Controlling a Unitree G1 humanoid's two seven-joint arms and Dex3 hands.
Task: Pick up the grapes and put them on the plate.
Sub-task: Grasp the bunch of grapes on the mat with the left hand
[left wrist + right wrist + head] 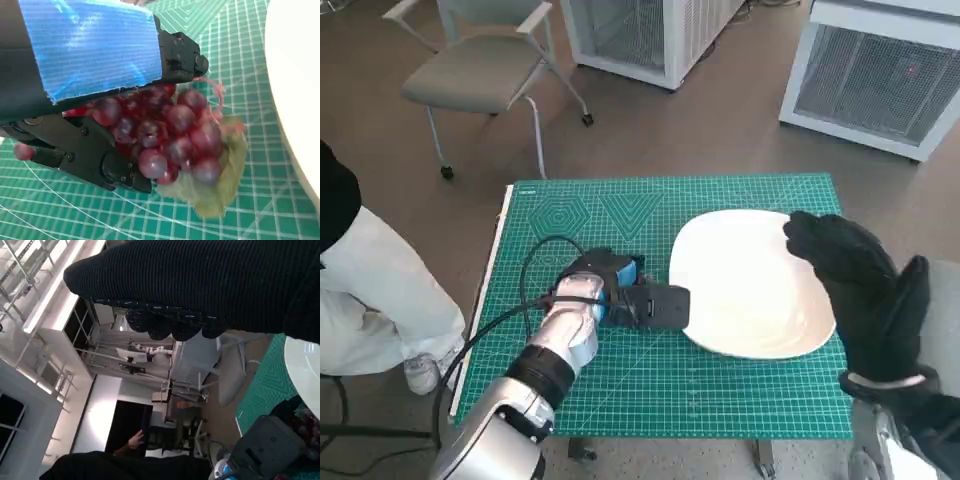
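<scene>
Step in hand: securing the grapes (175, 135) in the left robot hand (620, 290) before carrying them to the plate (740, 240); judged from the hold seen in the left wrist view.
Left robot hand state: holding the grapes; black fingers (90, 160) lie under and along one side of the bunch, the blue-taped back sits over the other side; the bunch is enclosed, not merely touched.
Right robot hand state: the right robot hand (865, 285) holds nothing; fingers extended and loosely apart; it hangs over the plate's edge farthest from the left robot hand.
Grapes, position: inside the left robot hand, at its finger end; the outer part of the bunch and a green leaf (215, 190) protrude beyond the fingers toward the plate; whether they rest on the mat or are lifted off it cannot be told.
Plate, position: just beside the fingertips of the left robot hand, on the bench; its white rim lies close past the leaf.
Method: keep the hold firm but not crushing; the fruit is soft and a loose grape (22, 151) shows by the fingers; lift clear of the rim before moving across; release only once the bunch is over the plate's middle.
Risk: grapes may detach from the stem; the right robot hand over the plate may crowd the drop zone.
</scene>
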